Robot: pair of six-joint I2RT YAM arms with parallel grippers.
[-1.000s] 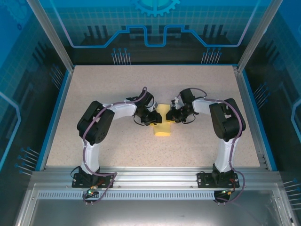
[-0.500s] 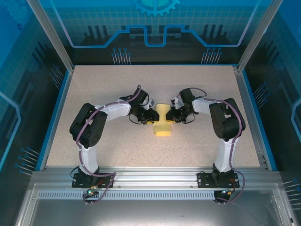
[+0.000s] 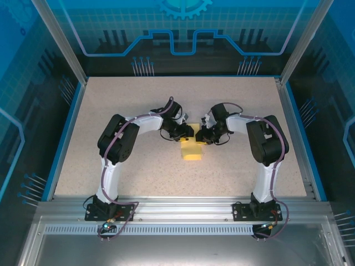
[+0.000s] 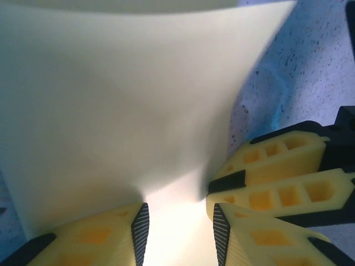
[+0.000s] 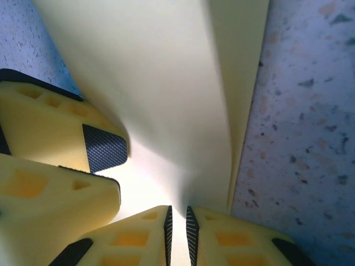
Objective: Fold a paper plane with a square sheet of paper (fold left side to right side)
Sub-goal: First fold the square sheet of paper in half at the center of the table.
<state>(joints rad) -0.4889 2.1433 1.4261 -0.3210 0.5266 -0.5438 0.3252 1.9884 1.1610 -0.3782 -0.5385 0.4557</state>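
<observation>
The surface point(image 3: 138, 105) was a pale speckled tabletop. A blue rim point(image 3: 66, 130) bounded its left, far and right sides, and an aluminium rail point(image 3: 177, 208) carrying both arm bases closed its near side. Around it stood an enclosure of blue-lit translucent panels point(image 3: 183, 27) held by slanting metal posts point(image 3: 58, 39).

The square sheet of paper point(image 3: 192, 152), bright yellow and folded narrower than a square, sat near the middle of the surface. Its near end curled up in a bend, and its far end rose beyond the two grippers. The left gripper point(image 3: 184, 132) met it from the left and the right gripper point(image 3: 202, 134) from the right, their tips close together near the middle of the paper's length.

In the left wrist view, the left gripper's fingers point(image 4: 83, 238) stood apart with a clear gap, and the paper curved up from that gap in a broad pale sheet. Whether the pads pressed on it could not be told. In the right wrist view, the right gripper's pads point(image 5: 191, 227) were nearly pressed together, with a small gap between them and no layer gripped. A folded edge ran down the paper's right side, beside speckled surface.

Wide stretches of surface lay open left, right and beyond the paper, with another band between its near end and the rail. Both arms bowed outward, their elbows well inside the rim.
</observation>
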